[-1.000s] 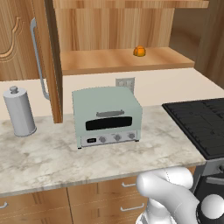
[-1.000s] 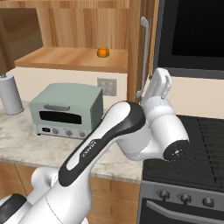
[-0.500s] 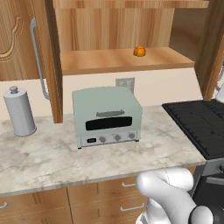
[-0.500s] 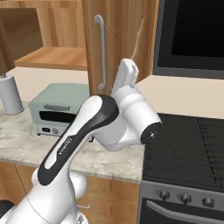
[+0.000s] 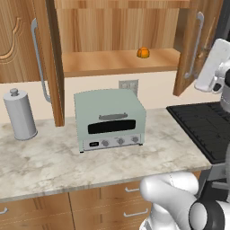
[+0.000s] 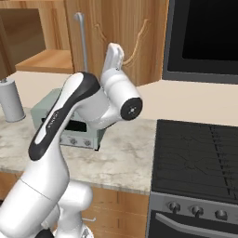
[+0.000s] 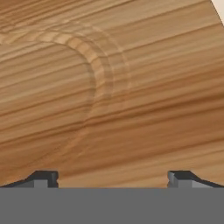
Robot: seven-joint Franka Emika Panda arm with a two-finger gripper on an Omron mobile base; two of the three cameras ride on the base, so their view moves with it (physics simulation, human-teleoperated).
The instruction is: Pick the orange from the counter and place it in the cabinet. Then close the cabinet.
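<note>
We've got the orange (image 5: pixel 143 52) sitting on the cabinet (image 5: pixel 117 63) shelf, right door part-open. Our gripper (image 7: pixel 113 178) faces that door's carved panel, fingers (image 7: pixel 43 178) spread apart, holding nothing. No readable writing anywhere.

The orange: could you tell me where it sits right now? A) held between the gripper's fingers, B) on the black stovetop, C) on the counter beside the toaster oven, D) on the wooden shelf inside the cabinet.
D: the orange rests on the cabinet shelf, above the toaster oven.
</note>
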